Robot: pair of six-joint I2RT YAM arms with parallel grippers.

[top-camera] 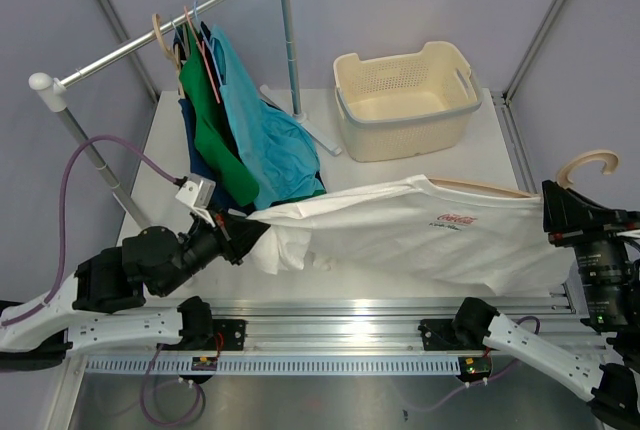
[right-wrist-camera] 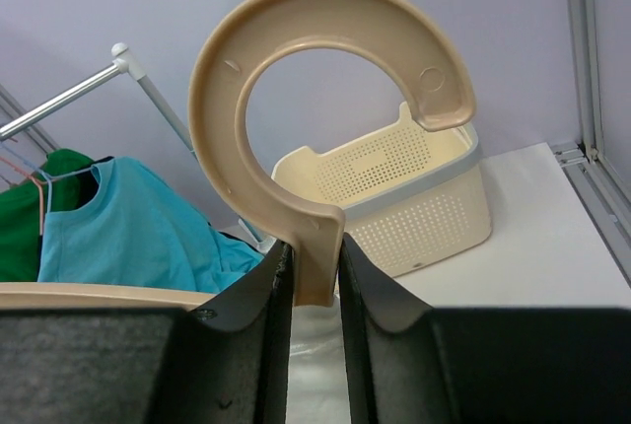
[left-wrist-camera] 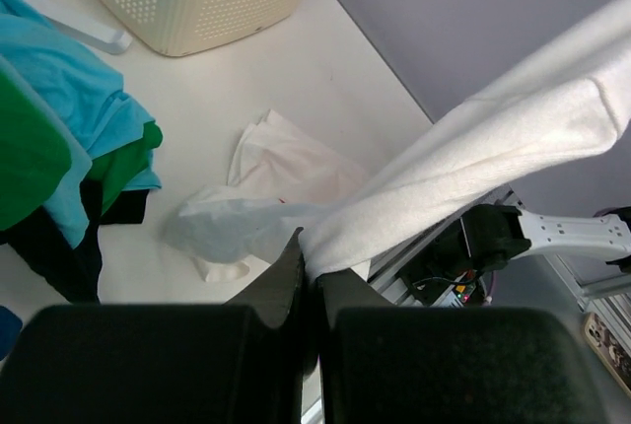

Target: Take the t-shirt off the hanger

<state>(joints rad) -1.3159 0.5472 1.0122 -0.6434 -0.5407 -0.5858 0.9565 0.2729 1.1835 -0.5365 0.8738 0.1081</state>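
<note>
The left gripper [top-camera: 238,237] pinches the t-shirt [top-camera: 420,235] sleeve, the right gripper [top-camera: 552,212] clamps the hanger [top-camera: 590,163] neck. The shirt is stretched between them over the table [top-camera: 160,170], with the cream basket [top-camera: 405,100] behind and the teal shirt [top-camera: 265,135] hanging just beside.

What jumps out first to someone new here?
The white t-shirt is stretched along the table's near edge, one end pinched by the left gripper, while the right gripper clamps the hanger below its hook. Behind, a rack holds a teal shirt and a green shirt, beside a cream basket.
</note>
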